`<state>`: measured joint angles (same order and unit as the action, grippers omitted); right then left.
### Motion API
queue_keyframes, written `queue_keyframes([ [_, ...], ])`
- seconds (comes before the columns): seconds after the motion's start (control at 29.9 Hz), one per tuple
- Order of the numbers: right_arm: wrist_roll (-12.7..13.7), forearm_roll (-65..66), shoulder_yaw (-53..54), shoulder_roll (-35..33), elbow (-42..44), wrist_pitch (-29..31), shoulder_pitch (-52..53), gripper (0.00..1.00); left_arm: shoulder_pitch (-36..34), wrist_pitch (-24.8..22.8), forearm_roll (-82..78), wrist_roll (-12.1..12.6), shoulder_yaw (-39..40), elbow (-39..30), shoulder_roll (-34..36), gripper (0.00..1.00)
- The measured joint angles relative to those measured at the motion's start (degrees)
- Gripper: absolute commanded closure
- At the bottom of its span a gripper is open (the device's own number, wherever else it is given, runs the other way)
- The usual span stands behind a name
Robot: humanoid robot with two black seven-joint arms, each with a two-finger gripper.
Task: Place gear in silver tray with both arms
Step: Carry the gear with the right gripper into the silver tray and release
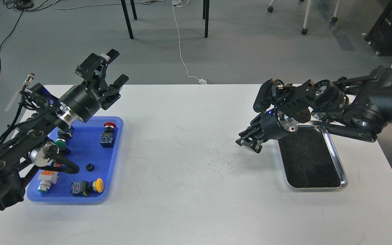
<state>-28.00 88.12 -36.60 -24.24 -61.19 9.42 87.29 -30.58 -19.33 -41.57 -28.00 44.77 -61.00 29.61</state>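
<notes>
The small black gear point(89, 167) lies in the blue plastic tray point(114, 160) at the table's left. The silver tray point(339, 160), shiny-rimmed with a dark bottom, lies empty at the right. My left gripper point(116, 69) is open and empty, raised above the blue tray's far edge and pointing up and away. My right gripper point(248, 141) hangs low over the table just left of the silver tray, pointing down-left; its fingers are dark and bunched, so I cannot tell whether they are open.
The blue tray also holds a red push button point(109, 134), a green one point(61, 142), a yellow one point(86, 186) and a white-orange part point(46, 180). Table legs point(128, 18) and a white cable point(182, 61) lie on the floor beyond the far edge.
</notes>
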Motion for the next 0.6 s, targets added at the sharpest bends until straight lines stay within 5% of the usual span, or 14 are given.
queue_keyframes([
  [0.23, 0.0, 0.12, -0.27, -9.44, 3.76, 0.08, -1.95, 0.86, 0.0, -0.04, 0.0, 0.0, 0.04, -0.06, -0.3, 0.02],
  [0.6, -0.01, 0.05, 0.1, -7.78, 13.25, -0.73, -12.64, 0.85, 0.11, -1.16, -0.01, 0.0, -0.04, -1.25, 0.04, 0.02],
])
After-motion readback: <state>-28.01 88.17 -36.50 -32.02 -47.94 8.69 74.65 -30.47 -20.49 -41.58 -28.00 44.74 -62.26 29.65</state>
